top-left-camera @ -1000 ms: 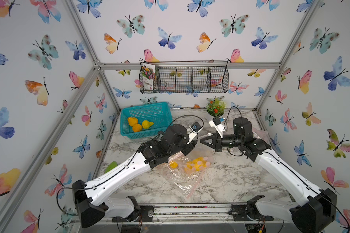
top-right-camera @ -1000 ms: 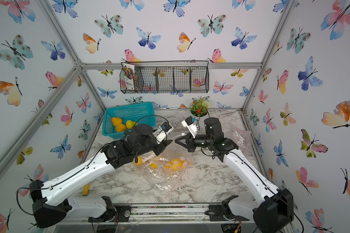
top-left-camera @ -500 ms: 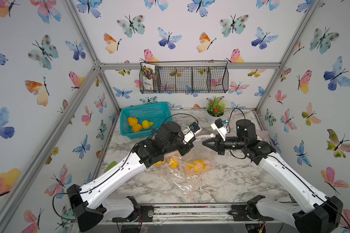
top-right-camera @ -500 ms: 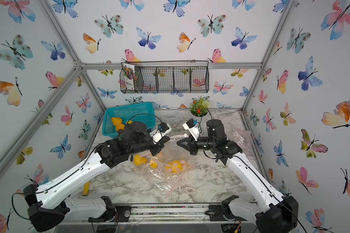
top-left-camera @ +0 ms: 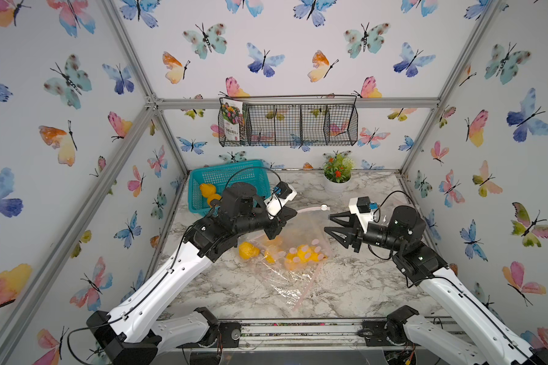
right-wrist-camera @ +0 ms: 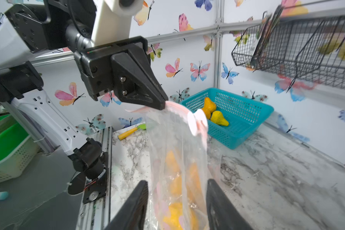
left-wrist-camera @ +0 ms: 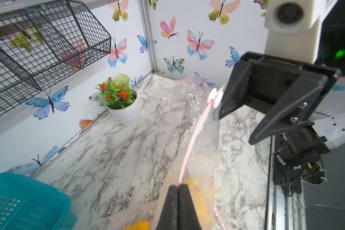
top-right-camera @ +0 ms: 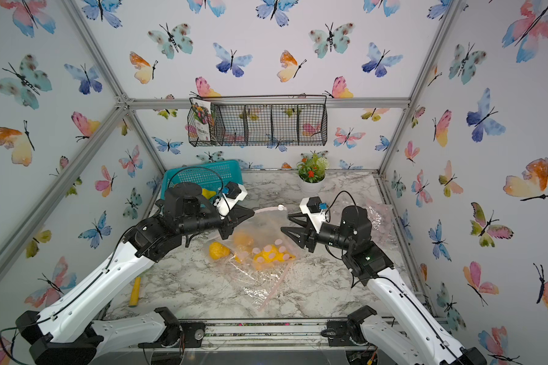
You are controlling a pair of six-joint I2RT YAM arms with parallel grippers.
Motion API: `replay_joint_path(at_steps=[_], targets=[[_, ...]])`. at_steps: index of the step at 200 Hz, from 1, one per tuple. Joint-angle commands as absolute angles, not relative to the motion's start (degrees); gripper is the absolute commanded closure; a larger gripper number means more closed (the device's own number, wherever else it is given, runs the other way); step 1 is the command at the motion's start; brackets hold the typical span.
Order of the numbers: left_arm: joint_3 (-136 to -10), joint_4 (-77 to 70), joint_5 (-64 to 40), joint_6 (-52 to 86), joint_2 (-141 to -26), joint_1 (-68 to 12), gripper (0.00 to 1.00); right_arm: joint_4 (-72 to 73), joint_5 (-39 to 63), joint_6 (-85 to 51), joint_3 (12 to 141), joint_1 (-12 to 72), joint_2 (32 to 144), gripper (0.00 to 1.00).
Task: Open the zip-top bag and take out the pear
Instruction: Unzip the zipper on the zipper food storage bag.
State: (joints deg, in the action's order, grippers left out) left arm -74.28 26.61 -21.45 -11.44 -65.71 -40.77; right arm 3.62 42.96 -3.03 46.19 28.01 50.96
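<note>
The clear zip-top bag (top-left-camera: 301,234) hangs by its pink zip edge over the marble table (top-left-camera: 355,284), its lower part resting on the top. Yellow pears (top-left-camera: 301,254) show through the plastic, and one pear (top-left-camera: 248,251) lies at the bag's left edge. My left gripper (top-left-camera: 293,213) (left-wrist-camera: 179,186) is shut on the zip edge. The strip runs from there to the white slider (top-left-camera: 324,207) (right-wrist-camera: 195,123). My right gripper (top-left-camera: 327,222) (right-wrist-camera: 177,181) is open just right of the slider, apart from it, its fingers either side of the hanging bag.
A teal basket (top-left-camera: 231,177) with yellow pears (top-left-camera: 208,191) sits at the back left. A potted plant (top-left-camera: 337,177) stands at the back, under a wire wall basket (top-left-camera: 288,124). A yellow-handled tool (top-right-camera: 135,290) lies front left. Another clear bag (top-right-camera: 378,215) lies far right.
My left gripper has shut on the bag's zip edge and holds it up. My right gripper has opened and let go at the slider end.
</note>
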Motion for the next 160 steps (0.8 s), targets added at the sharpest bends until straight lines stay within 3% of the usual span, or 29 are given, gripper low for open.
replay_joint_path(at_steps=[1,23,63,74,88,97,103,108,122,139,160], targets=[[-73.26,26.52,-25.37,-10.64,-64.56,-40.34,1.0,13.7,40.86,-5.04,45.17,28.13,50.92,0.57],[-72.78,26.92,-25.31,-10.42,-63.93,-40.26,1.0,15.18,41.16,-5.64,45.67,28.13,52.65,0.63],[-72.16,26.89,-25.31,-10.08,-63.19,-40.17,1.0,17.06,44.03,-6.7,45.75,28.13,54.58,0.86],[-72.29,26.73,-25.4,-9.97,-63.11,-40.16,1.0,16.6,44.46,-6.5,45.71,28.13,54.73,0.97],[-72.57,26.48,-25.83,-10.0,-63.17,-40.17,1.0,16.22,44.99,-6.3,45.74,28.13,54.87,0.97],[-72.66,26.3,-26.14,-9.94,-63.19,-40.17,1.0,15.83,44.96,-6.27,45.66,28.13,54.97,0.88],[-72.69,26.24,-26.26,-9.99,-63.18,-40.17,1.0,15.57,44.64,-6.25,45.56,28.13,54.96,0.77],[-72.77,26.28,-26.3,-9.97,-63.28,-40.1,1.0,15.48,44.36,-6.33,45.54,28.13,54.95,0.76],[-72.86,26.37,-26.33,-9.96,-63.39,-40.08,1.0,15.22,43.96,-6.24,45.44,28.13,54.93,0.81],[-72.75,26.37,-26.42,-10.01,-63.29,-40.08,1.0,15.07,43.86,-6.0,45.52,28.13,55.08,0.97],[-73.03,26.16,-26.54,-9.71,-63.37,-40.08,1.0,15.12,44.24,-6.09,45.8,28.13,55.29,0.97]])
